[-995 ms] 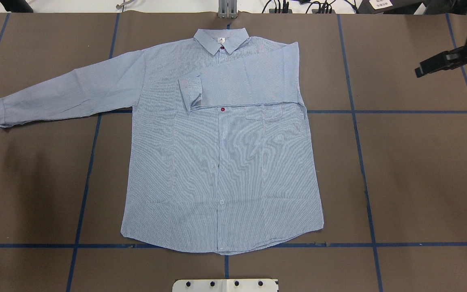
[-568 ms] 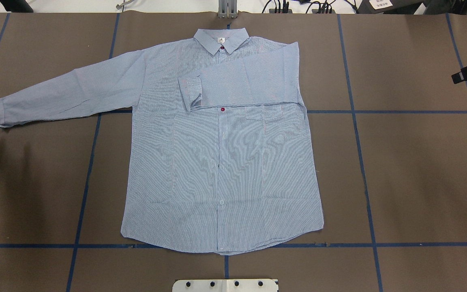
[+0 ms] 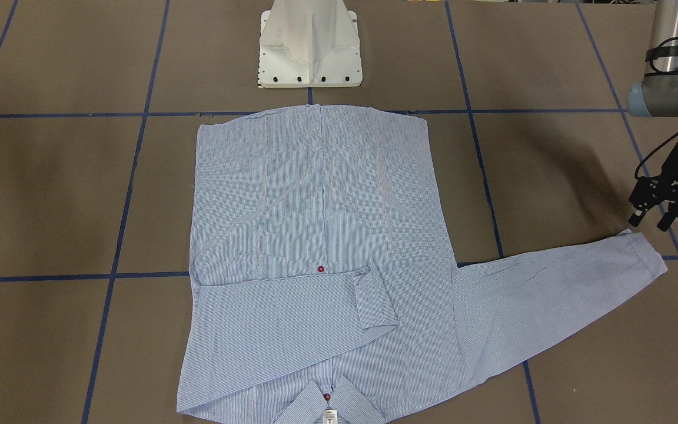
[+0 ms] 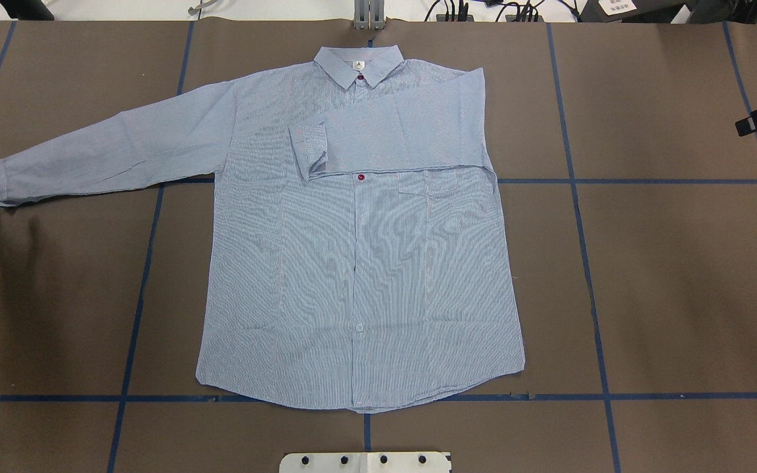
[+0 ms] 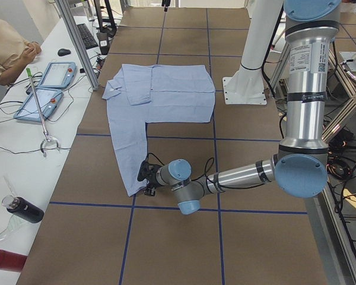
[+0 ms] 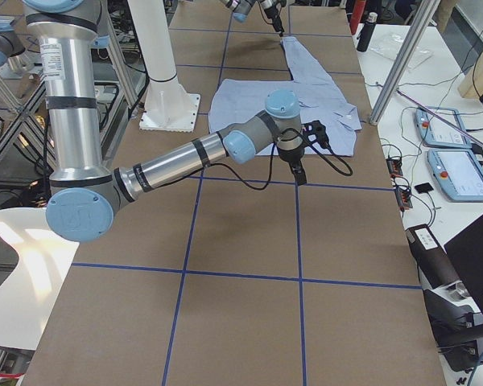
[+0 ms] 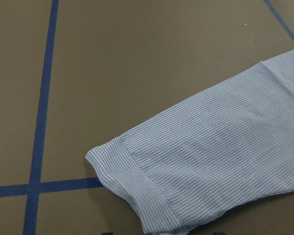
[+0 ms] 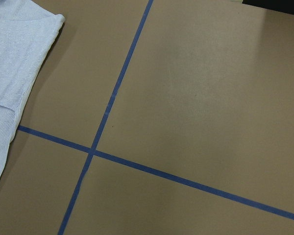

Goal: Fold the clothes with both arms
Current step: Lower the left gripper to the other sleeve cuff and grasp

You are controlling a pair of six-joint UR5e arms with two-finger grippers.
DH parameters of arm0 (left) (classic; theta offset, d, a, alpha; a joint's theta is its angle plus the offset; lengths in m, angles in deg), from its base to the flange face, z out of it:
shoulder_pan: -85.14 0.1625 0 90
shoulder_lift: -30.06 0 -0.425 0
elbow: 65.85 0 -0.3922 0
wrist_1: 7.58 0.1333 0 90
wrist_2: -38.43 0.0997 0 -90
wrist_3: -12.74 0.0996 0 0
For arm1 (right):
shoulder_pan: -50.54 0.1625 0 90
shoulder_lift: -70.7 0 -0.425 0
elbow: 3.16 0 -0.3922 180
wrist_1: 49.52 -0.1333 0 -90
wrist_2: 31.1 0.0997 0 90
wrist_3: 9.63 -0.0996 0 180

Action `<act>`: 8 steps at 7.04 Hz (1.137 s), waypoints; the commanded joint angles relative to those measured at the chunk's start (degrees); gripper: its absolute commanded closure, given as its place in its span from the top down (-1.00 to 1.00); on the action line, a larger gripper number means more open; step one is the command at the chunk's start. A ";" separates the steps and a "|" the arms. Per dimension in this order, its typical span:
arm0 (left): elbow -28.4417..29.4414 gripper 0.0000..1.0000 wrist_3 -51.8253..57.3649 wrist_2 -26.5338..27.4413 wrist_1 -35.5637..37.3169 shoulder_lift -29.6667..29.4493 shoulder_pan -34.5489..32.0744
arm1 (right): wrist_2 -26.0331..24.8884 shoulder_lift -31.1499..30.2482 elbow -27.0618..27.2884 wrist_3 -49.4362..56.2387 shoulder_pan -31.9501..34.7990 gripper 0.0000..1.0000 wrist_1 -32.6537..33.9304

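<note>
Left gripper point(image 3: 648, 223), jaws parted and empty, hangs just beside shirt cuff point(image 3: 645, 250).

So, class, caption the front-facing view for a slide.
Black left tool, open, beside the outstretched cuff of a blue-and-white striped button-up shirt.

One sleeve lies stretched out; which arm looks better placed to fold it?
Left. The left pincer, open, hovers beside the outstretched sleeve's cuff; the right pincer sits far off the shirt's opposite, already folded side.
</note>
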 commanded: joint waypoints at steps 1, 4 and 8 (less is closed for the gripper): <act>2.49 0.39 -0.05 0.75 -0.64 -2.06 0.42 | -0.04 0.00 0.01 0.01 0.00 1.00 0.00; 2.93 0.21 -0.05 1.02 -0.64 -2.07 1.83 | 0.05 0.00 0.01 0.10 0.00 1.00 0.00; 2.06 -1.00 0.38 0.84 -0.81 -2.15 1.92 | 0.05 0.00 0.27 -0.17 0.00 1.00 0.00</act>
